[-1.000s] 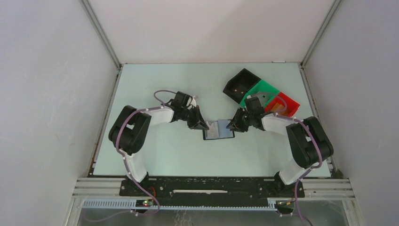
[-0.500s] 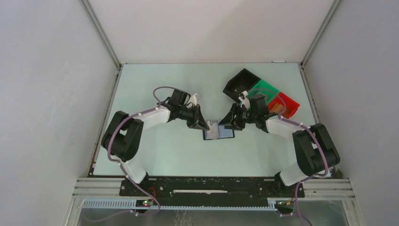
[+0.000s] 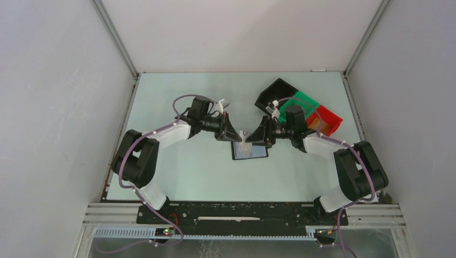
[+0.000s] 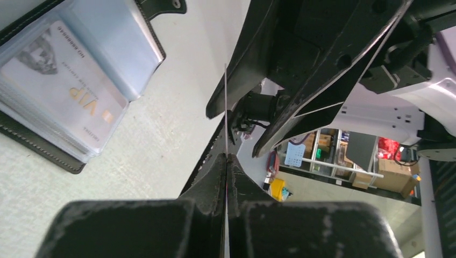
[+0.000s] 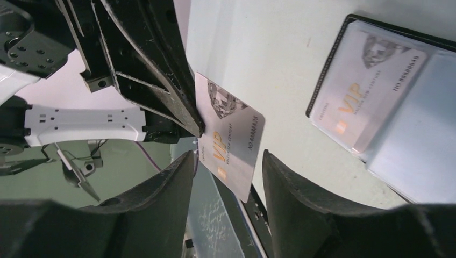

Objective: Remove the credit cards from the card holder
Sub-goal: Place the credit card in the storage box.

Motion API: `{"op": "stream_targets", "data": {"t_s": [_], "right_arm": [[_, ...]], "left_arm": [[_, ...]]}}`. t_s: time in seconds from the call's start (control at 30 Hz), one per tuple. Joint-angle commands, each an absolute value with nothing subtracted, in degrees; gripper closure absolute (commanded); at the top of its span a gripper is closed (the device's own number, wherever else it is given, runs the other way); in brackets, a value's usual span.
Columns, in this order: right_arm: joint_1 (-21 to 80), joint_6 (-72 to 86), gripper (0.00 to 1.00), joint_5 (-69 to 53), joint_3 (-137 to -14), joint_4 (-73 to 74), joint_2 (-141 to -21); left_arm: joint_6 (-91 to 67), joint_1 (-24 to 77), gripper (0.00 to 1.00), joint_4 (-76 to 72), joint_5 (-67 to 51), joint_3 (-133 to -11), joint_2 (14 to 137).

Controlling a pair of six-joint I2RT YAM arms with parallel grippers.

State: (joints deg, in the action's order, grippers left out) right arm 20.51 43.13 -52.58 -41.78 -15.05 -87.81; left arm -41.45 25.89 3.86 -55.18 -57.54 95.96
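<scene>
Pinching a pale VIP-printed card (image 5: pixel 230 131), left pincer (image 4: pixel 226 160) clenched; right pincer (image 5: pixel 227 158) spread around it.

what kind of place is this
Likely a robot lab test cell: left arm and right arm mounted at a table boxed in by white panels, with cluttered storage shelves glimpsed beyond.

Black folding card holder (image 3: pixel 250 152) open on pale table (image 3: pixel 172 97), centre; one pale card (image 5: pixel 365 88) in its pocket. Second pale credit card (image 5: pixel 228 134) above holder, left gripper (image 3: pixel 234 137) pinching from left, right gripper (image 3: pixel 254 139) straddling from right. Black plastic bin (image 3: pixel 273 97) behind right
</scene>
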Motion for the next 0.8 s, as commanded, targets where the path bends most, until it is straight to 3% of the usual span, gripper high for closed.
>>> {"op": "stream_targets", "data": {"t_s": [0.0, 0.13, 0.37, 0.43, 0.53, 0.57, 0.77], "right_arm": [[21.3, 44.4, 0.45, -55.8, -41.5, -19.4, -87.1], [21.1, 44.9, 0.58, -57.1, -41.5, -20.4, -87.2], [20.4, 46.1, 1.00, -57.8, -41.5, -20.9, -86.4], [19.8, 45.8, 1.00, -56.9, -41.5, -19.4, -85.5], [18.3, 45.2, 1.00, -54.7, -41.5, -15.5, -82.9], [17.4, 44.9, 1.00, -52.7, -41.6, -13.7, -81.2], [9.1, 42.7, 1.00, -32.9, -46.3, 6.2, -74.0]], "left_arm": [[-45.0, 25.7, 1.00, -2.1, -58.8, -57.8, 93.7], [-46.7, 25.6, 1.00, -4.6, -59.3, -56.7, 93.3], [-47.4, 25.4, 1.00, -5.7, -58.8, -56.0, 93.1], [-47.1, 25.3, 0.96, -5.0, -58.0, -56.0, 93.2], [-44.4, 25.1, 0.64, 0.4, -55.7, -57.5, 93.4], [-43.1, 25.0, 0.58, 3.0, -54.6, -58.2, 93.4], [-37.4, 24.1, 0.52, 13.1, -42.9, -60.7, 90.5]]}}
